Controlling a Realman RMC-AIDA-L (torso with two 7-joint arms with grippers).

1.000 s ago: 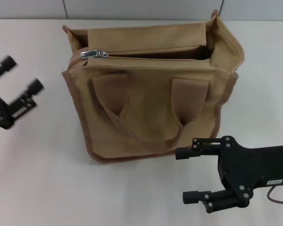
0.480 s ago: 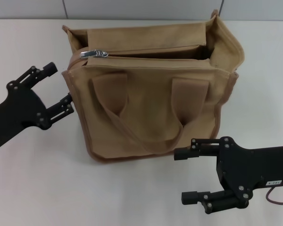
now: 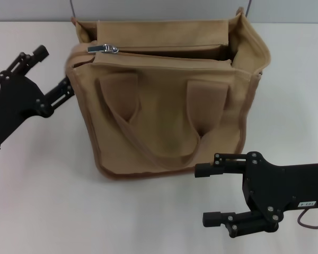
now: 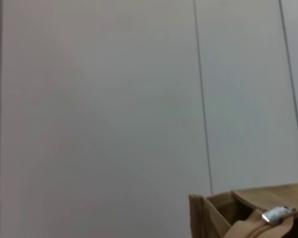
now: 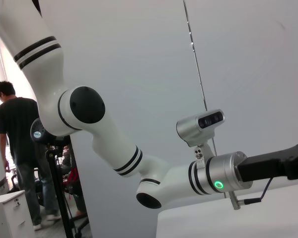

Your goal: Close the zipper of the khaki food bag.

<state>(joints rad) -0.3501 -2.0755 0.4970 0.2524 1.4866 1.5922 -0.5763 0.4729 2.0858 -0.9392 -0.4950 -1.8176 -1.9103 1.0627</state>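
Head view: the white counter (image 3: 42, 211) carries the khaki food bag (image 3: 167, 111), which stands upright at centre, handles hanging down its front face, mouth gaping along most of its top. The zipper (image 3: 164, 50) runs across that top, and its silver slider (image 3: 103, 48) sits at the bag's left end, so almost the whole run is unzipped.

We read this as the approach step, nothing grasped yet. Left gripper (image 3: 52, 74) is just beside the bag's upper left corner, fingers spread and holding nothing; the lower finger looks to be touching or nearly touching the side panel, we can't tell which. Right gripper (image 3: 206, 194) hangs low in front of the bag's lower right corner, fingers apart, also unloaded.

Left wrist view catches the slider (image 4: 276, 214) at the frame edge, near but not lined up.

Next move, as we judge it: one gripper pinches the small pull tab and draws it toward the bag's right end. The soft canvas will likely shift, so the other gripper should steady it.
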